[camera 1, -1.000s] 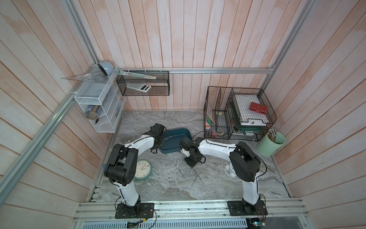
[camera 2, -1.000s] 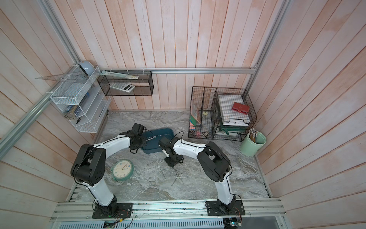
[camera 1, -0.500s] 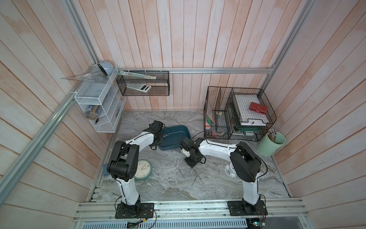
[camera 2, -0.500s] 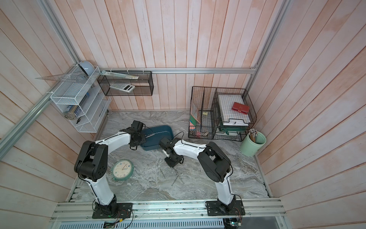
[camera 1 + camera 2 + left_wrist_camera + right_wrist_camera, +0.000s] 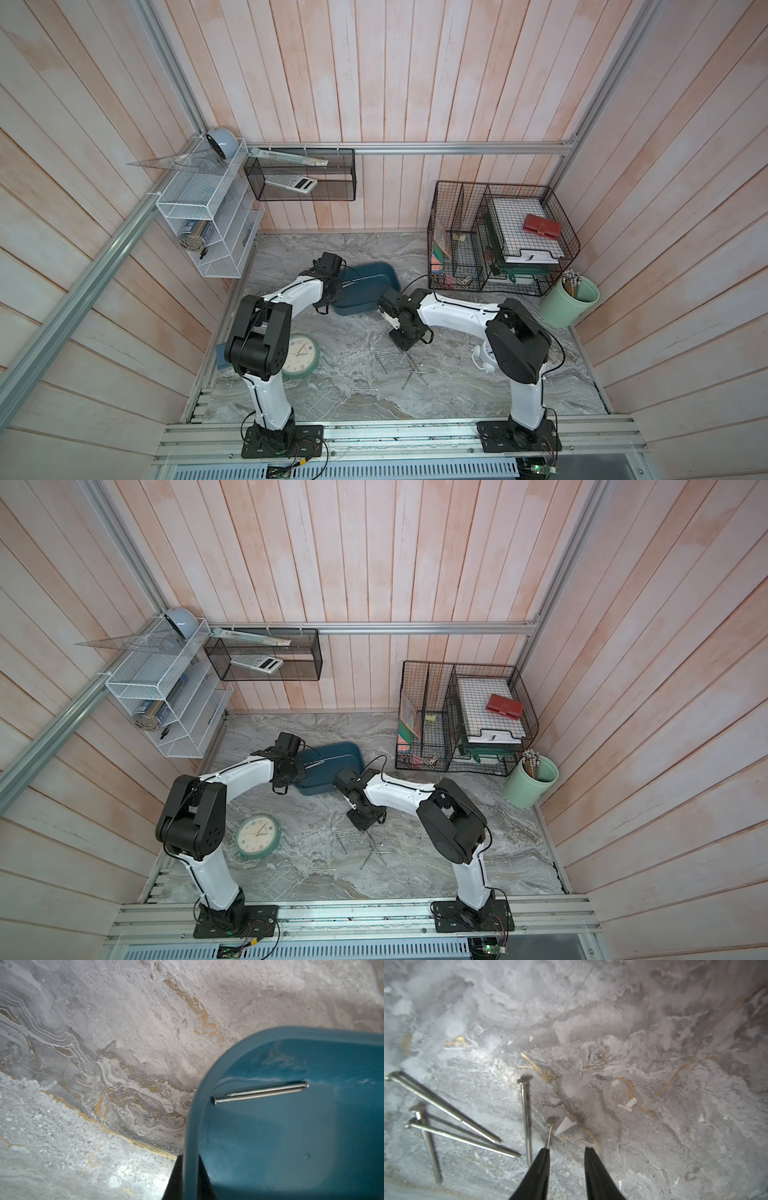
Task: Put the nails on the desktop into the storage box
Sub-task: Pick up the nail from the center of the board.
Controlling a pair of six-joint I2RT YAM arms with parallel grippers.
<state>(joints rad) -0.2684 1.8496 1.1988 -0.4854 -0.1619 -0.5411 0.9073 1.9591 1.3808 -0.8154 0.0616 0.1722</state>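
The flat marble-patterned worktop (image 5: 353, 249) is showing swirling grey and white veins, with thin ochre-gold streaks running through it in the wrist views. The shallow, rounded plastic storage box (image 5: 365, 282) is showing a plain dark teal-blue. The thin metal nails (image 5: 444, 1108) are gleaming silver-grey. The right hand (image 5: 566, 1149) is showing black fingers. In both top views the wooden plank walls (image 5: 374, 83) are showing washed pink streaked with white. At right, the round plastic cup (image 5: 561, 311) is showing mint green. At lower left, the round clock (image 5: 301, 357) is showing a cream face within a green rim.
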